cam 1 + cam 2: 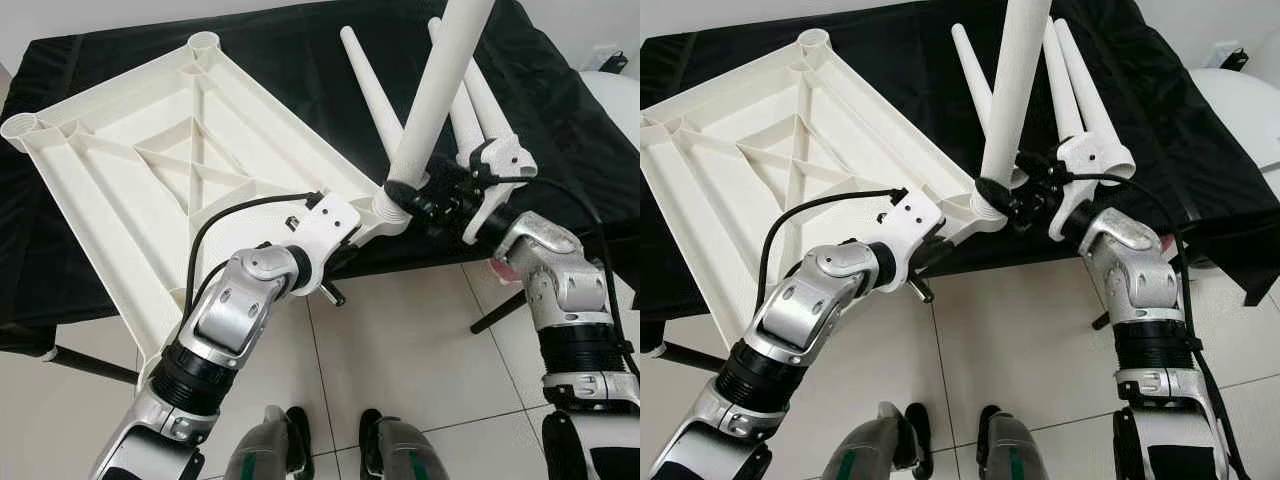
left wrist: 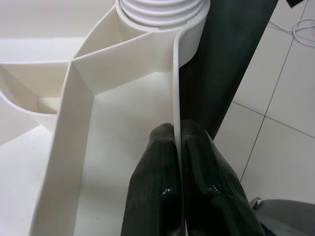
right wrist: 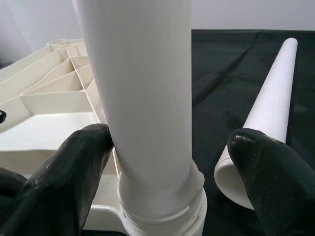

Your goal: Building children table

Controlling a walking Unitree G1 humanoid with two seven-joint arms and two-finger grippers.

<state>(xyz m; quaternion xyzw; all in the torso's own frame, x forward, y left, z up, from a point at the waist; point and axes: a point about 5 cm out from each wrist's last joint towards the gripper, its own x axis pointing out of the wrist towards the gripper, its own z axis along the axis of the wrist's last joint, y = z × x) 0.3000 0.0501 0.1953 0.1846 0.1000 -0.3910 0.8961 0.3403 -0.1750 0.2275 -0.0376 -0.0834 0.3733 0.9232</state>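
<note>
Pinching the ribbed white plastic tabletop (image 1: 150, 170) rim, the left pincer (image 2: 178, 147) is clenched; the right pincer (image 3: 167, 152) spreads wide, 1 finger touching the upright white tapered leg (image 3: 142, 98).

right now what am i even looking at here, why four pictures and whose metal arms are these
They belong to a humanoid robot assembling a children's table. The two wide pictures come from cameras in its head, looking down; the two close ones from cameras on its wrists.

A white plastic tabletop lies upside down on a black-covered surface. The left gripper pinches the tabletop's thin rim near a corner socket. A white table leg stands in that socket, with the right gripper open around its base, one finger touching it. Three spare legs lie on the cloth behind.
</note>
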